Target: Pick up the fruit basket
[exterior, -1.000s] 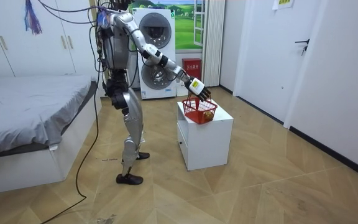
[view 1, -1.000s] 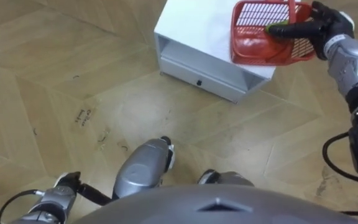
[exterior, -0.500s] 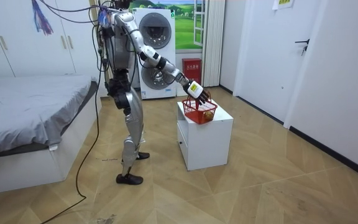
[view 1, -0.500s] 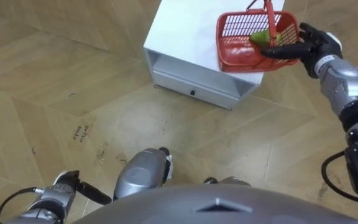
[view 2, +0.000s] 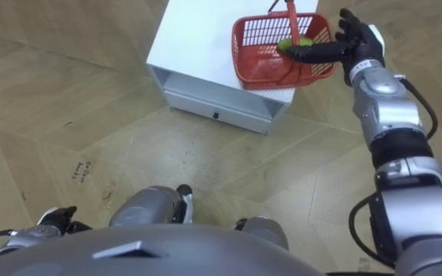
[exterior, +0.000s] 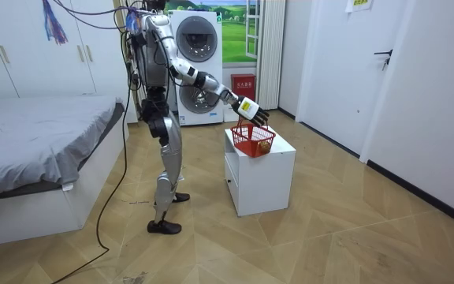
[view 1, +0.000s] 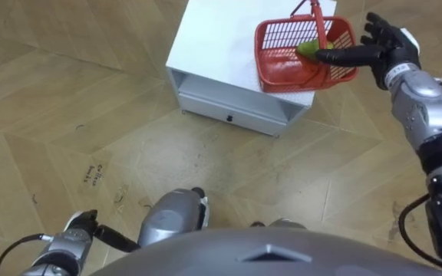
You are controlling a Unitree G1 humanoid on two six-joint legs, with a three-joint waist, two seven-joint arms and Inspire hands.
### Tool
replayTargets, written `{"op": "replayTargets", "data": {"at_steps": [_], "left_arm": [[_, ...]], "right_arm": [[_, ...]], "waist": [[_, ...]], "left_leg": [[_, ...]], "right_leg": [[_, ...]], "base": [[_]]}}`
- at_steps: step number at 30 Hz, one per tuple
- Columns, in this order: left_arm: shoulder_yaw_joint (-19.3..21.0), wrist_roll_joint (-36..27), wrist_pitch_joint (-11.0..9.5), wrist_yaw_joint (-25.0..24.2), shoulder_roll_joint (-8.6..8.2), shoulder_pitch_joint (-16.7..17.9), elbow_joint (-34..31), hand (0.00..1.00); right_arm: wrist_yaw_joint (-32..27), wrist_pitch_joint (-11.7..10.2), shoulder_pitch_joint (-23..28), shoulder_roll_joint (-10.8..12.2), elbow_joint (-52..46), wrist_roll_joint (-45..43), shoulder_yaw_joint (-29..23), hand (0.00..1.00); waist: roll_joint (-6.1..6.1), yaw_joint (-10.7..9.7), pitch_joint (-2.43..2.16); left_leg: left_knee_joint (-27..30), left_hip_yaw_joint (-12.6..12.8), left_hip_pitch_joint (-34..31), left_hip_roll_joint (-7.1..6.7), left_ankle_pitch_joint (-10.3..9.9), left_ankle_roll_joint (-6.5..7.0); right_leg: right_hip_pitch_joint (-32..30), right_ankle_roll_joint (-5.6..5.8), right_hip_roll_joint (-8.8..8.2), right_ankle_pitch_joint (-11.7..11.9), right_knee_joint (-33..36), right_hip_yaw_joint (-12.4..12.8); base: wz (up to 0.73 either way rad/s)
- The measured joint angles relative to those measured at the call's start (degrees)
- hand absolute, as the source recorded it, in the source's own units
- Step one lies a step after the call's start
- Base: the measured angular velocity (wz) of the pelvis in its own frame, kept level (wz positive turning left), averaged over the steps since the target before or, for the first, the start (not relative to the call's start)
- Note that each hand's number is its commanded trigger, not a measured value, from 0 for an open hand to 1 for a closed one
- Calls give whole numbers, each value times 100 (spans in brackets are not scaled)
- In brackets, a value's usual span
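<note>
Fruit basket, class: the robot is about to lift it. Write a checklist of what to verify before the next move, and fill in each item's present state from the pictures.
1. The fruit basket stands upright on the white cabinet: ok.
2. The handle is raised and free: ok.
3. The right hand is closed round the handle: not ok. It is open, fingers straight, one reaching over the rim beside the handle.
4. That finger touches the basket: cannot tell.
5. The green fruit sits inside the basket: ok.
6. The left hand is away from the basket: ok. It hangs low at the robot's left side.
</note>
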Motion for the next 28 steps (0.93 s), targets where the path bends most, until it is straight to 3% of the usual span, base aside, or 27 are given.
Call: {"op": "replayTargets", "data": {"at_steps": [3,9,12,17,23,28], "left_arm": [[240,0,27,47,-6,76,-11,0],[625,-3,-29,210,-10,128,-163,0],[686,-8,-146,397,-16,262,-347,0],[686,1,-259,541,-89,355,-408,0],[672,125,-347,552,-177,464,-437,0],[692,566,-318,668,-440,601,-432,0]], "right_arm": [[-196,1,496,1,-251,-6,-214,0],[-612,-87,1351,178,-192,-65,-811,0],[-762,-243,1912,312,415,-231,-844,0],[-1018,-263,2533,689,1515,-477,-831,0],[-778,-284,2695,1040,2530,-556,-764,0],[-524,-303,2672,1206,3110,-821,-770,0]], "waist": [[-32,-107,-36],[-18,-354,-38],[10,-498,-34],[79,-545,-26],[118,-641,-8],[114,-682,-3]], "left_leg": [[-77,21,116,3,1,-1],[-232,104,360,29,1,-2],[-387,144,622,32,0,-3],[-521,280,790,62,-1,-5],[-619,419,952,106,-2,-6],[-689,419,1032,106,-4,-10]], "right_leg": [[131,10,18,8,-116,12],[333,21,52,46,-281,65],[542,38,61,78,-430,95],[610,38,68,78,-447,277],[644,25,88,96,-485,413],[723,27,91,100,-518,409]], "base": [[0],[-6],[-6],[-18],[-16],[0]]}}
